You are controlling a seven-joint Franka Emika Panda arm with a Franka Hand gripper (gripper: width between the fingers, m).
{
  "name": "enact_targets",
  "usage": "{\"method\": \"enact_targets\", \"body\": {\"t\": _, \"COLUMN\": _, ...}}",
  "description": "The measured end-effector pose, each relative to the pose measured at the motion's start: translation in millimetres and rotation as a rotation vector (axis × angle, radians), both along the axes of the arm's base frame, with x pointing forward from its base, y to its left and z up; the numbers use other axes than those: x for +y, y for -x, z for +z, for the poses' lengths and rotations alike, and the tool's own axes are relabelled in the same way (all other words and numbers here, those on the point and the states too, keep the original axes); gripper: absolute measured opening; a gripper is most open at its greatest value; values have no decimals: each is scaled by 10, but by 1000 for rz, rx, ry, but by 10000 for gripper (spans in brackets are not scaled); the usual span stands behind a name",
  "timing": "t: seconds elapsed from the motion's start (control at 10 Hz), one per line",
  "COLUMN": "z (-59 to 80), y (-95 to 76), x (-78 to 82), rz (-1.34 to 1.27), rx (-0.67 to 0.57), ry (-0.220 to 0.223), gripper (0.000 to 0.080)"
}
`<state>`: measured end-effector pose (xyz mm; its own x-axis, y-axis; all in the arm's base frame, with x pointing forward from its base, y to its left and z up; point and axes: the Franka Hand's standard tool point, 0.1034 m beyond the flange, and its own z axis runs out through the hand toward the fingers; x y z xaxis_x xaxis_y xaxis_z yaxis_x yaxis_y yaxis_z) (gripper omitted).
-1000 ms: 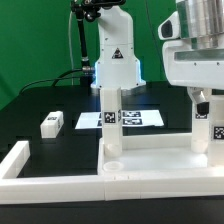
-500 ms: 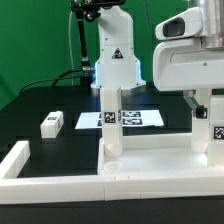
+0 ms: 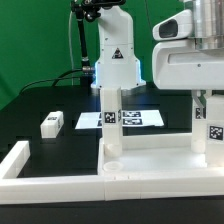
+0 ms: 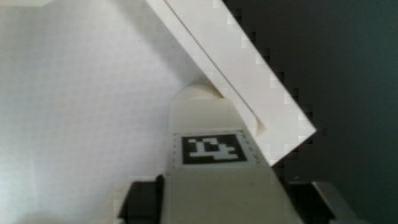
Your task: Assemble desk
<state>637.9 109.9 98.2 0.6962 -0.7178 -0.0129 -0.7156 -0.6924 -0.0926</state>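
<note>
The white desk top (image 3: 150, 158) lies upside down in front, its raised rim toward me. A tagged desk leg (image 3: 112, 115) stands in its corner socket on the exterior view's left. A second tagged leg (image 3: 213, 135) stands at the right corner, and my gripper (image 3: 209, 104) comes down over it. In the wrist view this leg (image 4: 217, 150) fills the gap between my dark fingers (image 4: 150, 200), which press its two sides. My gripper (image 4: 231, 202) is shut on the leg. A loose leg (image 3: 52, 123) lies on the black table at the left.
The marker board (image 3: 134, 118) lies flat behind the desk top, in front of the robot base (image 3: 115, 65). A long white L-shaped fence bar (image 3: 25, 165) runs along the front and the left. A black cable (image 3: 40, 82) trails across the far left.
The hand has stayed in place over the right leg. Its jaws have closed in from wide open onto that leg.
</note>
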Motion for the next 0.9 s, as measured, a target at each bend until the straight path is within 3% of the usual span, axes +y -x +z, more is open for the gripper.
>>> {"method": "enact_targets", "body": {"t": 0.3, "z": -9, "y": 30, "x": -25, "rz": -464, "rx": 68, "ry": -39, "gripper": 293}}
{"method": "enact_targets", "body": {"t": 0.6, "z": -7, "y": -62, "x": 48, "rz": -940, "rx": 84, "ry": -98, "gripper": 293}}
{"method": "enact_targets", "body": {"t": 0.9, "z": 3, "y": -87, "x": 57, "rz": -1078, "rx": 84, "ry": -97, "gripper": 294}}
